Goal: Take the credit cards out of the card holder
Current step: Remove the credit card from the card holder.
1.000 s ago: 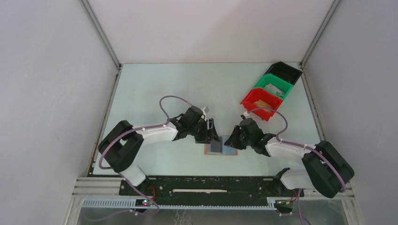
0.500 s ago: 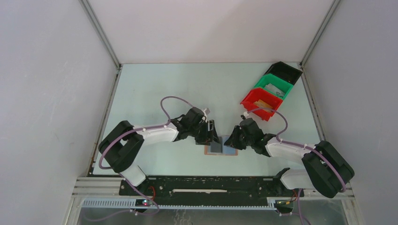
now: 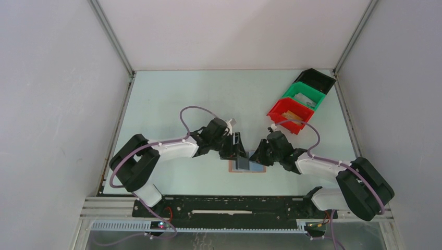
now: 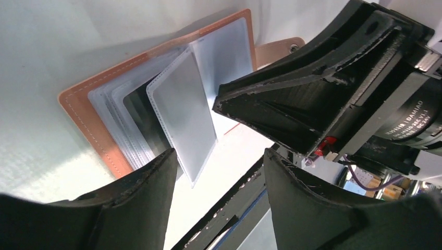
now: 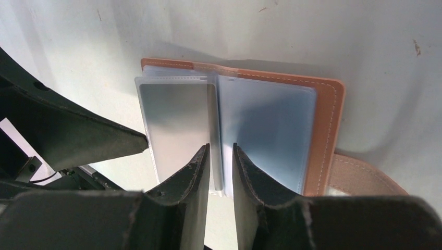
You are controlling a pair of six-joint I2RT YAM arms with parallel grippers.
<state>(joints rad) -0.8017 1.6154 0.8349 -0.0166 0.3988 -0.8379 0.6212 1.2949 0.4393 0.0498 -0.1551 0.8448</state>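
Observation:
The card holder [image 3: 256, 169] lies open on the table between my two grippers, brown leather [image 4: 78, 112] outside, clear sleeves inside. One pale grey sleeve [image 4: 182, 117] stands up from the fan. A black card [image 4: 142, 112] shows in the sleeves behind it. My right gripper [image 5: 220, 147] is closed to a narrow gap just right of the raised sleeve, above the blue-grey lining [image 5: 271, 135]. My left gripper [image 4: 220, 153] is open and empty, just left of the raised sleeve. The strap tab [image 5: 359, 174] sticks out at the right.
Red [image 3: 275, 110], green [image 3: 319, 98] and black [image 3: 318, 77] bins stand in a row at the back right. A tan flat piece [image 3: 295, 115] lies in the red bin, a pale one in the green bin. Grey walls enclose the table.
My left gripper has shifted slightly right, closer to the raised sleeve. My right gripper has barely moved and stays at the wallet's spine.

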